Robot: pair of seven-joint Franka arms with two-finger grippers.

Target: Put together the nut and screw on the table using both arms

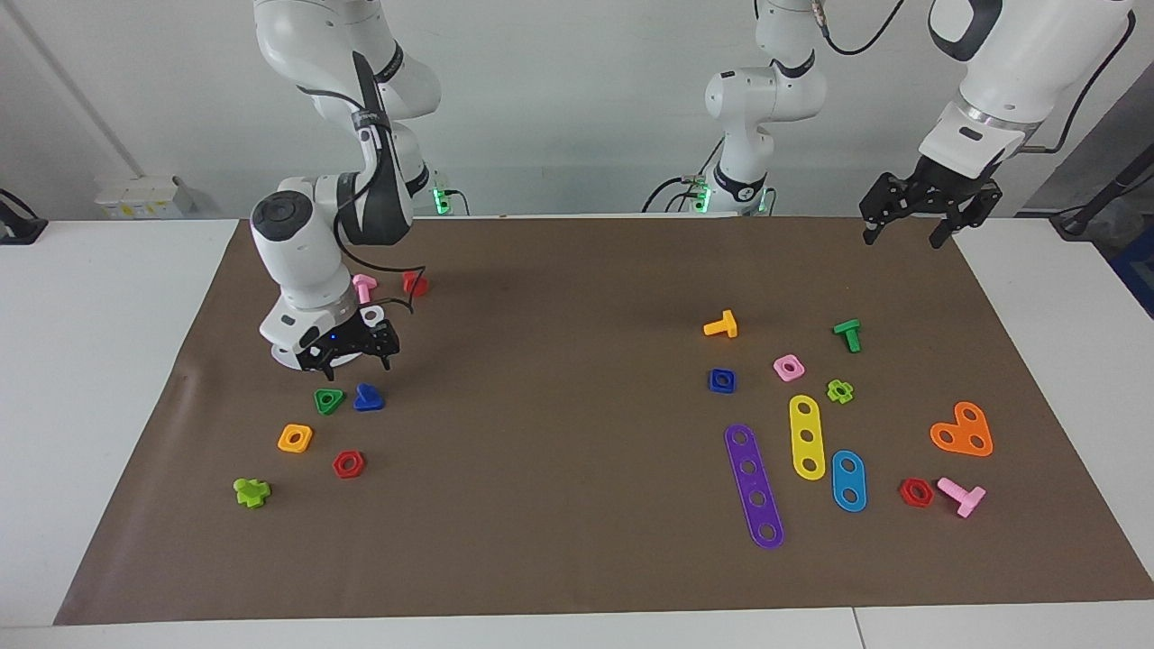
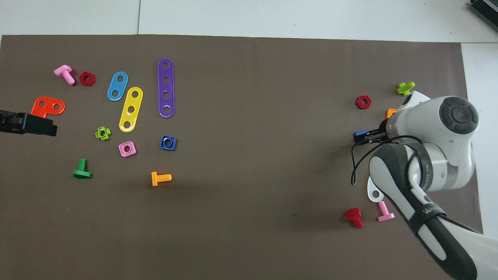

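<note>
A: Facing view first. I see the right gripper low over the mat, fingers spread wide and holding nothing, tips pointing down just above the screw.

B: Overhead view hides most of that from me. The right arm's wrist covers the gripper, and only a sliver of the screw peeks out at the wrist's nine o'clock edge.

A: From my side the whole screw shows. It rests apart from the fingers, flat triangular head on the mat, stubby shaft standing up, so its long axis is about vertical. The green triangular nut lies just beside it at nine o'clock.

B: And the left gripper?

A: It waits over the mat's corner at the left arm's end, fingers apart, nothing between them.

B: The nut lies flat, hole facing up, right beside the screw, toward the right arm's end. The orange square nut lies near it.
</note>
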